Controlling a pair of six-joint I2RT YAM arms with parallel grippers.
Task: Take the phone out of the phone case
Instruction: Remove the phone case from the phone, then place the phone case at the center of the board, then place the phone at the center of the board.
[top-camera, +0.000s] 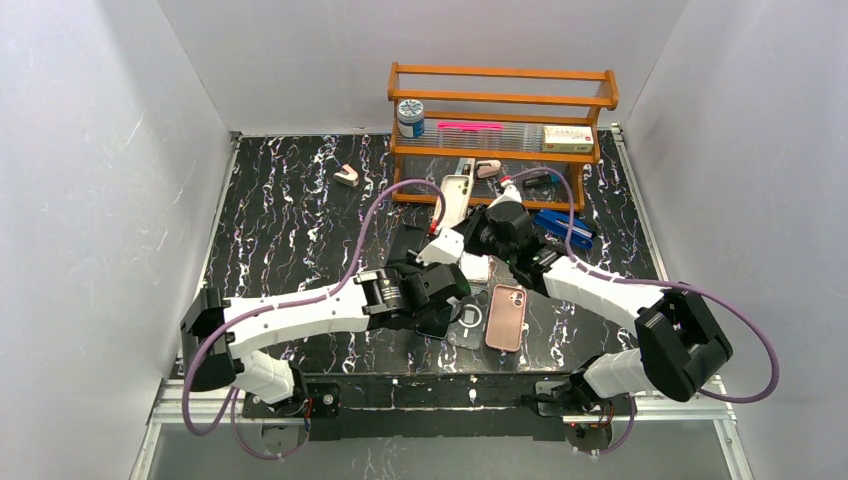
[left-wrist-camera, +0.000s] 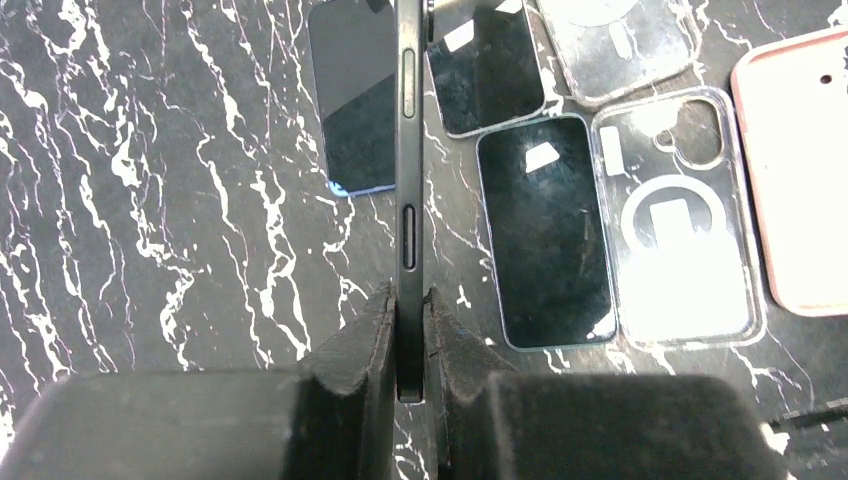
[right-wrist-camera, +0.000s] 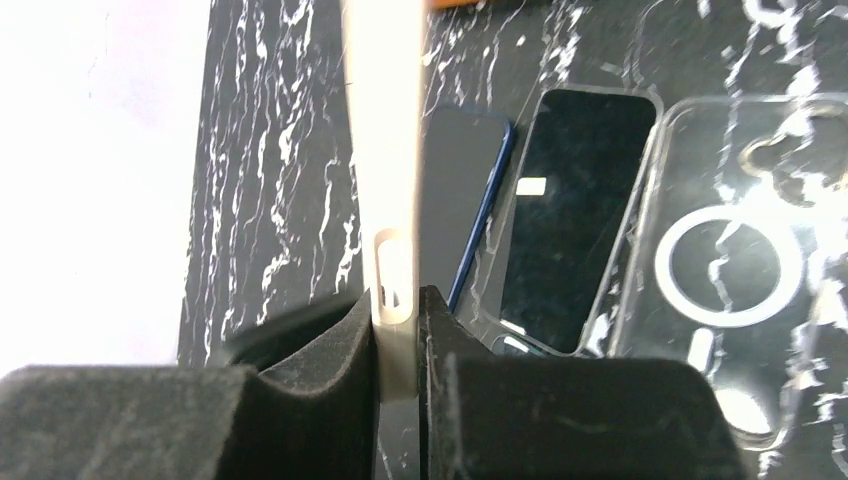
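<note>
My left gripper (left-wrist-camera: 410, 295) is shut on a black phone (left-wrist-camera: 408, 150), held edge-on above the marble table with its side buttons showing. My right gripper (right-wrist-camera: 397, 295) is shut on the rim of a cream-white phone case (right-wrist-camera: 385, 150), also held edge-on. In the top view the white case (top-camera: 455, 196) stands up from the right gripper (top-camera: 470, 245), with the left gripper (top-camera: 440, 290) just in front of it. The phone and the white case are apart.
Below lie a black phone (left-wrist-camera: 545, 230), a blue-edged phone (left-wrist-camera: 355, 100), clear ring cases (left-wrist-camera: 680, 220) and a pink case (top-camera: 506, 316). A wooden rack (top-camera: 500, 100) stands at the back, with a blue object (top-camera: 565, 228) in front of it. A small pink-white item (top-camera: 346, 176) lies at the back left.
</note>
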